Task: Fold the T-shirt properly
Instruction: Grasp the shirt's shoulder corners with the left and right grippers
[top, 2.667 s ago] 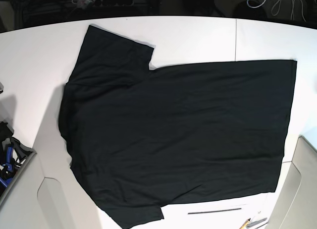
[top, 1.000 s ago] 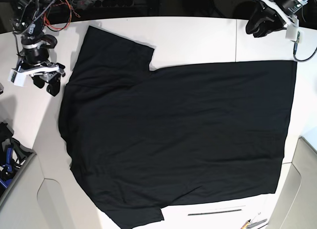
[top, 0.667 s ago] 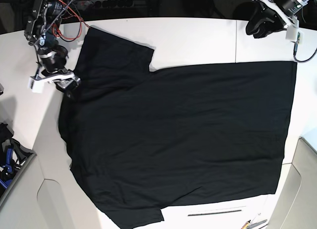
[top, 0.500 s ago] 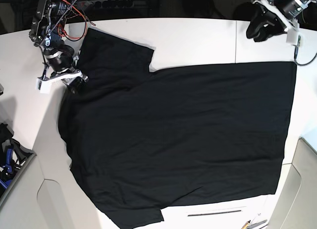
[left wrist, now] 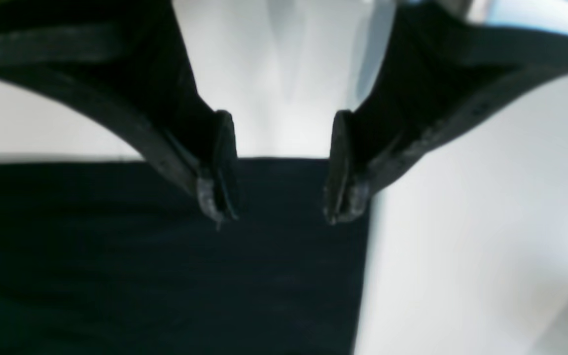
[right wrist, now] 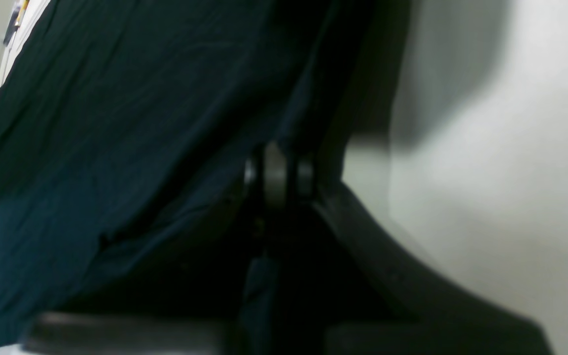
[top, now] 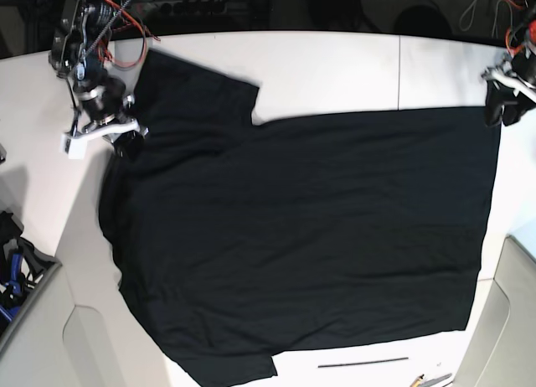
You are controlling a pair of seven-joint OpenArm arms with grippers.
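t-shirt, one large black short-sleeved cloth t-shirt (top: 301, 236), lies spread flat with its plain side up on the white counter (top: 335, 64), collar end to the left of the scene, hem to the right, one sleeve pointing to the far left and the other at the near edge

the step in hand looks like the opening grasp before a first fold. the right gripper (top: 117, 134), at the far left of the base view, sits at the shirt's edge beside the far sleeve; its jaws are pressed together, and in the right wrist view dark cloth rises to the closed tips, so it appears to be pinching the t-shirt there. the left gripper (left wrist: 276, 185), at the far right corner of the hem, has its jaws spread; in its wrist view the two fingertips (left wrist: 217, 182) straddle the corner of the cloth and nothing is caught between them yet

the next move, as i judge it, calls for the left jaws to drop onto the hem corner and close on the cloth, then for both arms to lift evenly and carry the far edge toward the near one, with the cloth kept taut so it does not bunch

count: one t-shirt, two grippers, one counter; some small tools (top: 431, 377) lie at the near right edge, too small to name
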